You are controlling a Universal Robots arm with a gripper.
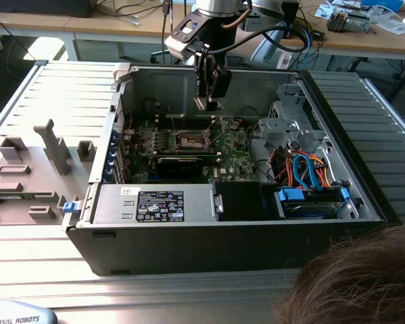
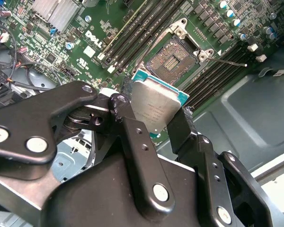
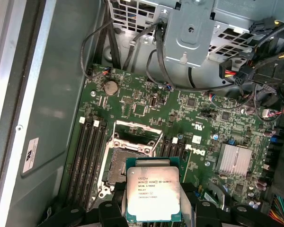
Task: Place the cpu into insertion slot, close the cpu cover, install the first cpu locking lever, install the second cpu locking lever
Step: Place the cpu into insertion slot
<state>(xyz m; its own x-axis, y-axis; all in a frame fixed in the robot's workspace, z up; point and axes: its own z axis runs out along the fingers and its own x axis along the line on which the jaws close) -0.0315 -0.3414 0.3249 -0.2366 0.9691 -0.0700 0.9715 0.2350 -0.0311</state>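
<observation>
I had the cpu (image 3: 153, 194) clamped between the jaws, inside the open computer case (image 1: 162, 88), which lay on the tabletop (image 1: 189, 297). The insertion slot (image 3: 125, 161) sat on the motherboard (image 3: 180, 113), below and just ahead of the jaws, apart from the chip. The cpu cover (image 3: 137, 128) stood hinged open on the slot's far side from the jaws. Memory slots (image 3: 87, 151) ran along both flanks of the slot. Further beyond the jaws, a drive cage (image 3: 189, 33) hung over the board's edge.
</observation>
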